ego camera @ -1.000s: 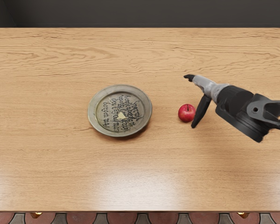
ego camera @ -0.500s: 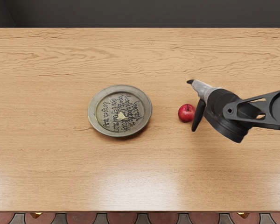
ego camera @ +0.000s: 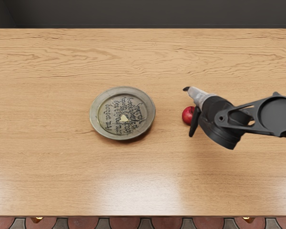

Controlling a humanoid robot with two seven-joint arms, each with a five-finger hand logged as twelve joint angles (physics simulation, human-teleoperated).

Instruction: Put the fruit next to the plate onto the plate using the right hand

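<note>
A small red apple (ego camera: 186, 115) lies on the wooden table just right of a round grey plate (ego camera: 97, 105) with dark script on it. My right hand (ego camera: 189, 110) reaches in from the right edge and partly covers the apple's right side. One finger (ego camera: 191, 90) points left above the apple and another (ego camera: 194, 125) hangs down in front of it. The fingers are spread around the fruit, not closed on it. The left arm is out of view.
The plate holds a small pale speck (ego camera: 124, 118) at its centre. Bare wood stretches around the plate and apple; the table's front edge (ego camera: 143, 215) runs along the bottom.
My right hand has slid left and slightly down, from beside the apple to over its right side. The apple and plate have not moved.
</note>
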